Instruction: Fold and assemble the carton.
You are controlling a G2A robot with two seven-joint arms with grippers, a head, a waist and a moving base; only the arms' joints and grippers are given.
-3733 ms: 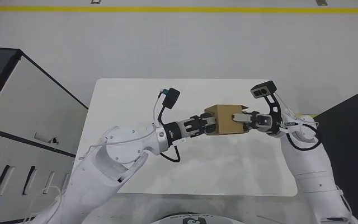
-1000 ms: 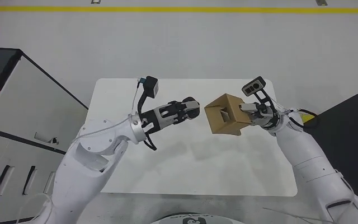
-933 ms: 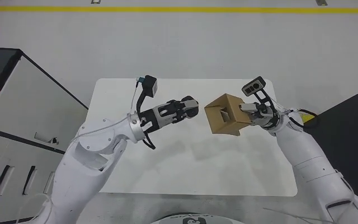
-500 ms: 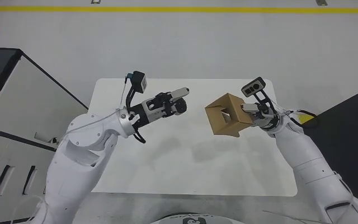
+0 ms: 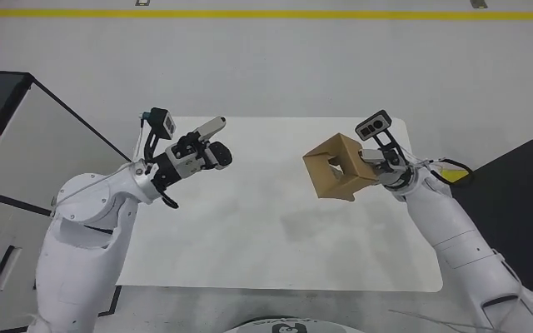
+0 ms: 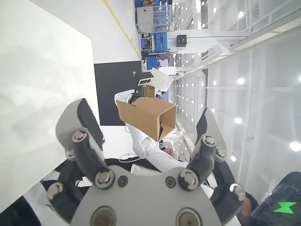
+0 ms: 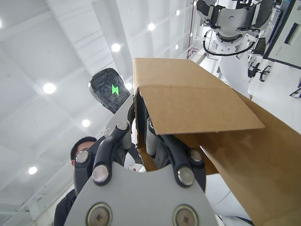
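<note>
So the left arm [image 5: 117, 187] sits over the left side of the surface [image 5: 275, 241], elbow bent and forearm angled toward the middle. The left tool [image 5: 218, 140] is tipped up a bit and spread wide, both fingers [image 6: 90, 121] well apart with nothing between them. The right arm [image 5: 445, 221] comes in from the right edge, forearm slanting inward and wrist cocked up, so the right tool [image 7: 141, 121] hangs above the surface rather than on it. That one is clamped tight on one wall of the carton [image 5: 333, 166], one finger inside and one outside. The two tools are well apart, roughly facing each other.
</note>
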